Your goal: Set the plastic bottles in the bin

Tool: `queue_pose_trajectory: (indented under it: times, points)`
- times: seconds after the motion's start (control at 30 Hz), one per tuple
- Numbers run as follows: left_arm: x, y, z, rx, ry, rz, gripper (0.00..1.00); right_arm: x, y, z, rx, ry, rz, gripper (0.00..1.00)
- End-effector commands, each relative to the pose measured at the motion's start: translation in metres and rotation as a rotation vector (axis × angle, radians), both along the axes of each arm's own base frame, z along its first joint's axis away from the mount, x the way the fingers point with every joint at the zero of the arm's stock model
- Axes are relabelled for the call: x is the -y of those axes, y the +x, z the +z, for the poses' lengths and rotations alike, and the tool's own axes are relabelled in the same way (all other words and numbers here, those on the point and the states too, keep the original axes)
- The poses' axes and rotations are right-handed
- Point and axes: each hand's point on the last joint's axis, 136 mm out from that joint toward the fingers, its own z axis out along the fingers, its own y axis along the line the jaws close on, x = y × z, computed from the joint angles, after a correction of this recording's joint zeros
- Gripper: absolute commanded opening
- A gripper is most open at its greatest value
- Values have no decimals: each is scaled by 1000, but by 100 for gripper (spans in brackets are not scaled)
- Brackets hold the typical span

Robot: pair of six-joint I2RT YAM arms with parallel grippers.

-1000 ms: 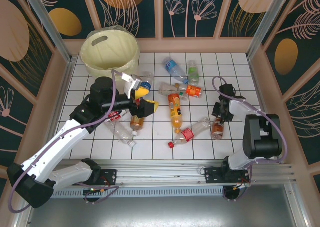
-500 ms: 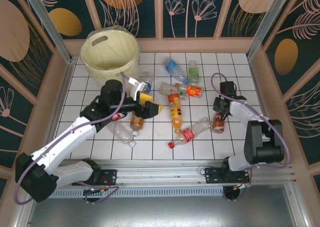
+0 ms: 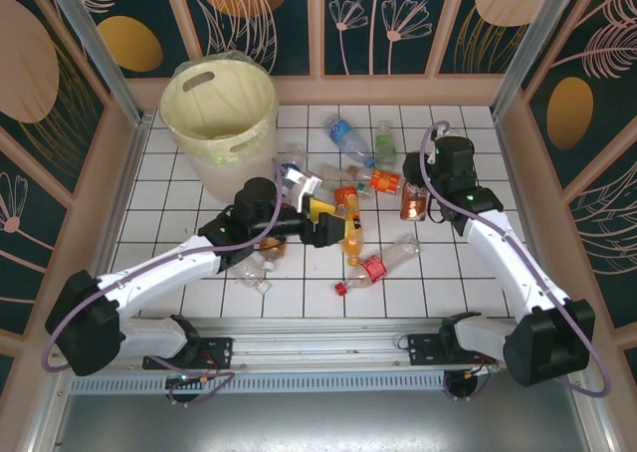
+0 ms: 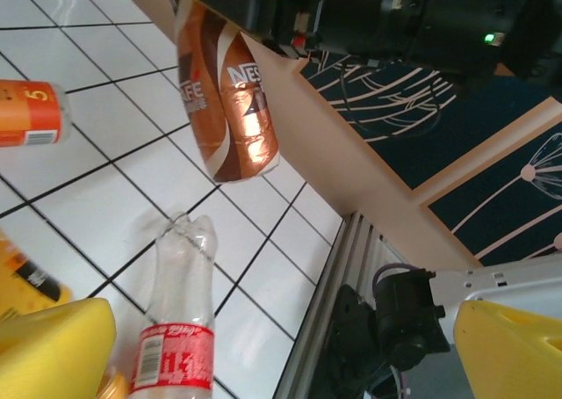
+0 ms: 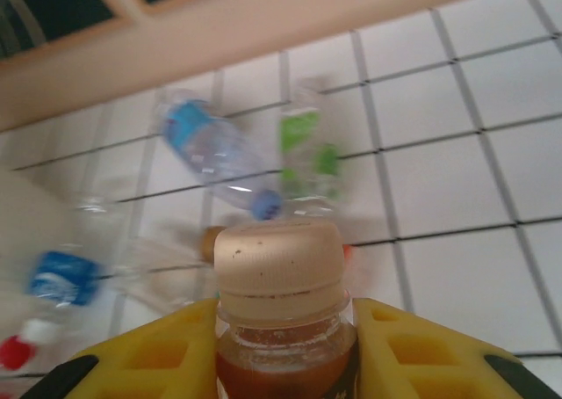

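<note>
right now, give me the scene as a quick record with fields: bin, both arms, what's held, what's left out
bin: pale yellow bin, upright, far left corner of the tiled table
right jaws: shut on a brown-labelled bottle, gripped at the neck below its cream cap
left jaws: open, empty, above the bottles mid-table
left out: blue-labelled bottle, green-labelled bottle, red-labelled bottle, orange-filled bottle, several more
task state: most bottles not yet in the bin

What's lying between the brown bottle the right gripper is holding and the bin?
The top view shows loose bottles there: an orange-labelled bottle right beside the held brown bottle, then a clear bottle close to the bin.
</note>
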Motion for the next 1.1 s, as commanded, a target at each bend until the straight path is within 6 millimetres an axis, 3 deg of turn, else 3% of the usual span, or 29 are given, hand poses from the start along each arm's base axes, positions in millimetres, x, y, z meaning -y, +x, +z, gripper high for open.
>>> queue_pose_trajectory:
  times: [0.0, 0.23, 0.5, 0.67, 0.8, 1.0, 1.07]
  points:
    - [13, 12, 11, 40, -93, 53, 99, -40, -10, 50, 111, 196, 140, 35]
    - [36, 23, -1, 77, -38, 97, 99, -92, -40, 73, 143, 397, 328, 35]
    - [43, 26, 9, 79, -85, 92, 97, -120, -64, 76, 136, 494, 447, 35]
    - [46, 29, 5, 65, -72, 99, 87, -127, -70, 74, 124, 514, 477, 35]
    - [50, 26, 10, 43, -94, 72, 65, -128, -72, 68, 118, 514, 478, 35]
    - [47, 22, 20, 36, -99, 68, 54, -126, -70, 64, 117, 491, 463, 38]
    - [44, 24, 23, 36, -86, 86, 52, -126, -70, 64, 119, 491, 466, 46]
